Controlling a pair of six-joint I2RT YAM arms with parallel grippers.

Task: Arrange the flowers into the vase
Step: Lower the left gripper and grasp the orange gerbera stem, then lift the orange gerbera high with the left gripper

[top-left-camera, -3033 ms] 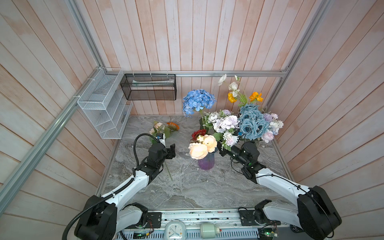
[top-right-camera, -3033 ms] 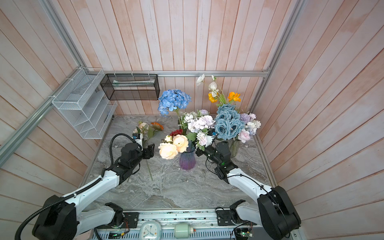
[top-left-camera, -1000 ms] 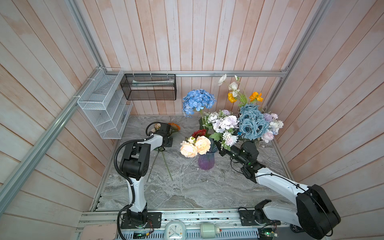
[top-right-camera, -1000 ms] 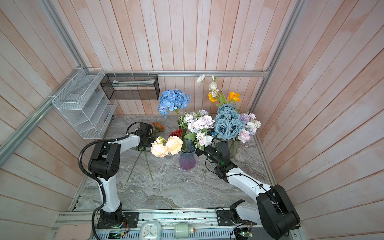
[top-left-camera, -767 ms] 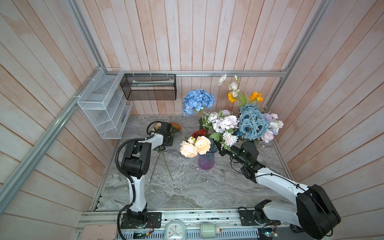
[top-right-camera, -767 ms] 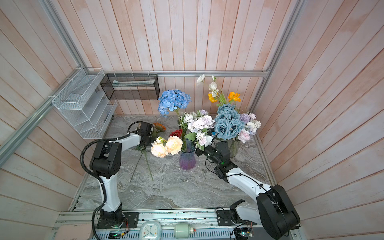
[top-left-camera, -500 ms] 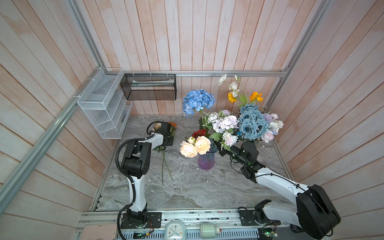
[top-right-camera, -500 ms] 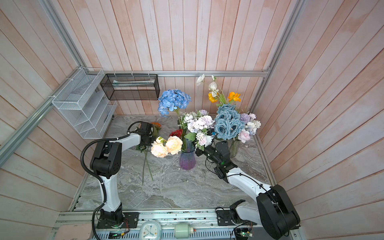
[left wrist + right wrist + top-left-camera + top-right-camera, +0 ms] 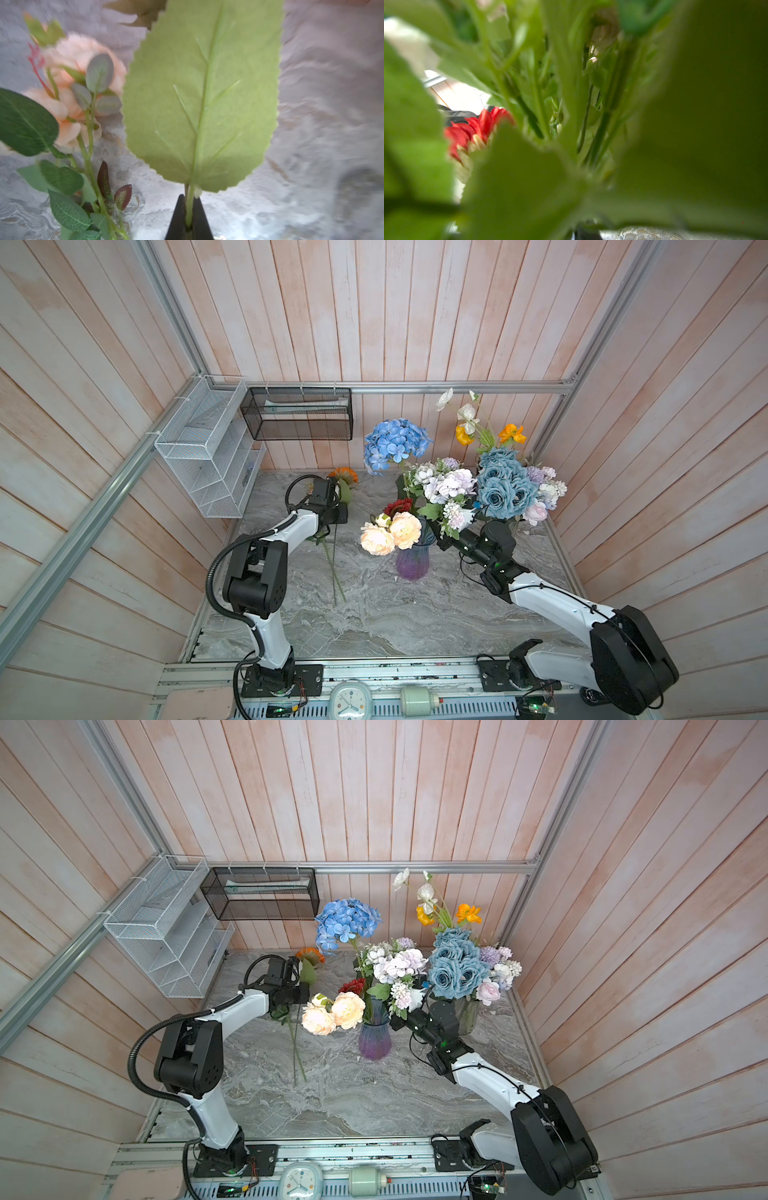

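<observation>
A purple vase [image 9: 412, 564] stands near the middle of a grey marble table [image 9: 374, 626], seen from above. Far left of the vase, a white wire shelf [image 9: 203, 460] hangs on the plank wall. Closer on that side and toward the back, the left gripper [image 9: 188, 204] has its fingers pinched tight on the thin green stem of an orange flower [image 9: 344, 475], just below a broad leaf [image 9: 201, 99]. A peach rose [image 9: 83, 83] lies on the marble beside it. Two long stems [image 9: 333, 572] run forward, left of the vase. The vase holds peach roses [image 9: 390, 533], a red bloom [image 9: 400, 506], a blue hydrangea [image 9: 397, 443] and lilac-white clusters [image 9: 449, 487]. Just right of the vase, the right gripper [image 9: 439, 536] is pushed in among leaves at the rim. Whether its fingers are closed cannot be told. Farther right, dusty-blue roses [image 9: 498, 485] and poppies [image 9: 511, 432] fill a clear vase [image 9: 467, 1016].
</observation>
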